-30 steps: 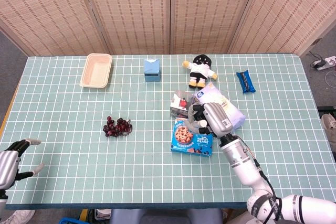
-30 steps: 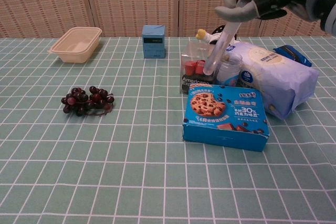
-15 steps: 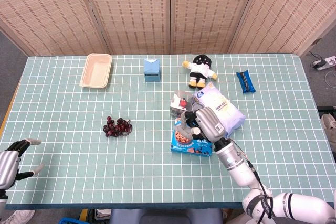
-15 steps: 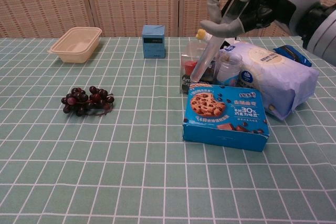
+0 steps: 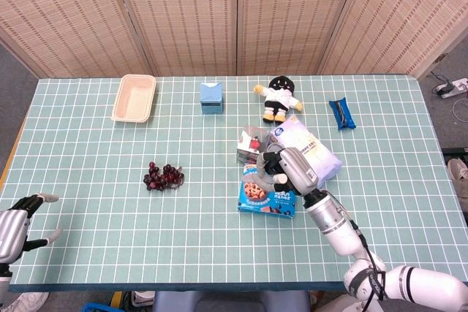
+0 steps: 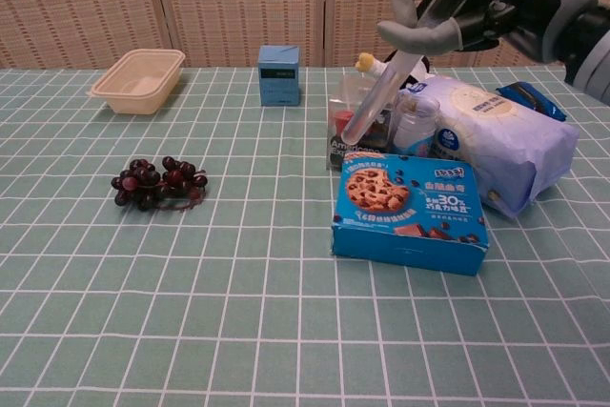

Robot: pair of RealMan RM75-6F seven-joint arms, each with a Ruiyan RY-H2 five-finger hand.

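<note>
— Two hands are showing. Which one is doing anything?

— The right hand (image 6: pixel 486 2). It is hovering above the blue cookie box (image 6: pixel 412 209), raised off the table, with the arm reaching in from the near right edge in the head view. Its fingers (image 6: pixel 419 33) are closing around the upper end of a clear test tube (image 6: pixel 381 97).

— How is the tube sitting?

— It is hanging in the air, tilting down and to the left, with its rounded lower end pointing toward the clear packet with red caps (image 6: pixel 355 131) just behind the cookie box.

— And the left hand?

— The left hand (image 5: pixel 16 218) is hovering above the near left corner of the table (image 5: pixel 88 180), holding nothing, with its fingers spreading apart.

— Any containers?

— A beige tray (image 5: pixel 134 98) is sitting at the far left, and I am seeing nothing in it. A small clear jar (image 6: pixel 416 126) is standing between the packet and the big white bag (image 6: pixel 505 145); I cannot tell what it is holding. A light blue carton (image 5: pixel 211 98) is standing upright farther back.

— Anything loose?

— A bunch of dark grapes (image 5: pixel 164 176) is lying well left of the box.
</note>
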